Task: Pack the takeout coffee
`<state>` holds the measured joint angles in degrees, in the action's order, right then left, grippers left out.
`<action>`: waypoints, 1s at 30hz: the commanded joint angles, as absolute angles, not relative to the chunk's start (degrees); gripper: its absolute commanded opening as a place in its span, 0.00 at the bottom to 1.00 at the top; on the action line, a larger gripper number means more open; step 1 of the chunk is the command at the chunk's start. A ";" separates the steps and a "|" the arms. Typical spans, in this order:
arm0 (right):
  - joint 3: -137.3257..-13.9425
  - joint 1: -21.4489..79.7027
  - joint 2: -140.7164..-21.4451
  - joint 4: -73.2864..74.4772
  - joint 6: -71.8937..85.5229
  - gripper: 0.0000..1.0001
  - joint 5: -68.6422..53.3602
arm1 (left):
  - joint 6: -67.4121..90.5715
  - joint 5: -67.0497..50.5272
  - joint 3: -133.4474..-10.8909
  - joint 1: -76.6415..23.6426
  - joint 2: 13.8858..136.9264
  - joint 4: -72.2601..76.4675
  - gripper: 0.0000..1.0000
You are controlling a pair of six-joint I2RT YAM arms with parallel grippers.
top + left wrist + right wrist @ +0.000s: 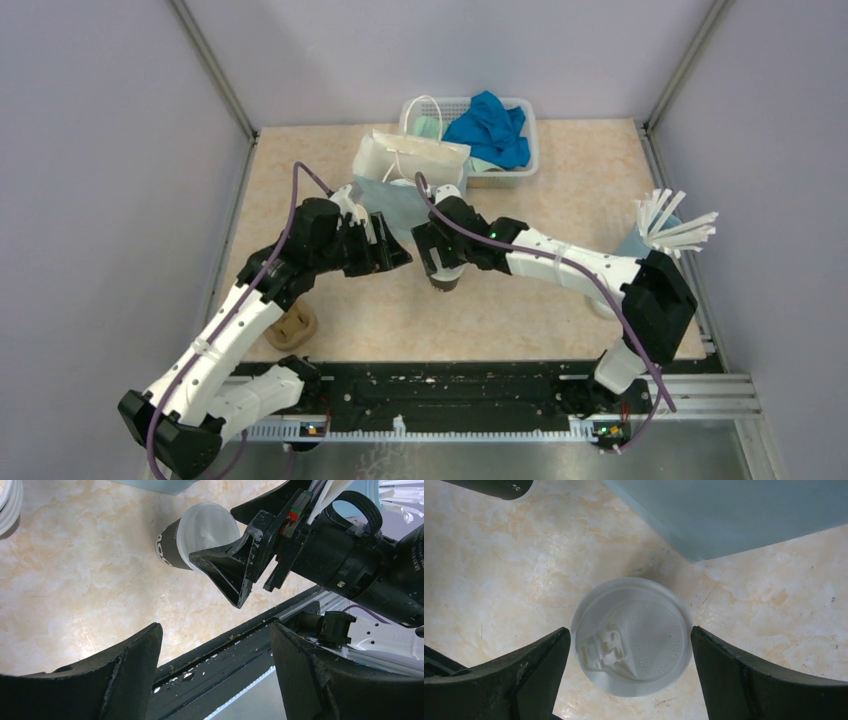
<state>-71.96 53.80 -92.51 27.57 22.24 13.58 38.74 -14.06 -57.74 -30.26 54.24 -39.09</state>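
Our right gripper stands open astride 1 lidded paper cup upright on the table; our left gripper is open and empty. We judge the cup light and crushable, so we'd grip its wall gently below the lid.

High rear overview; two close wrist views on one lidded cup

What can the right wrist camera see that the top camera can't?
Only the right wrist view shows the cup's white lid with its little sip tab, sitting between the open fingers of the right gripper. Only the top view shows the basket holding a blue cloth, the white sticks and the brown tray. Both show the beige table and the pale blue side of the bag beside the cup.
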 commanded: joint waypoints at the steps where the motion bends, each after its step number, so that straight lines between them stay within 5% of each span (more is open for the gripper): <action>1: -74.73 55.36 -94.13 29.89 21.00 0.88 16.28 | 37.31 -14.60 -57.93 -29.82 54.01 -38.04 0.85; 22: -71.55 56.21 -87.66 29.57 21.65 0.79 20.12 | 36.90 -13.35 -59.81 -29.14 53.95 -38.93 0.86; 30: -68.48 56.09 -80.55 33.93 23.47 0.78 22.01 | 36.62 -9.96 -69.09 -28.82 56.97 -41.79 0.88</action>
<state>-69.32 55.40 -86.39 31.38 22.06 19.59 37.28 -12.27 -61.58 -29.32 55.33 -41.89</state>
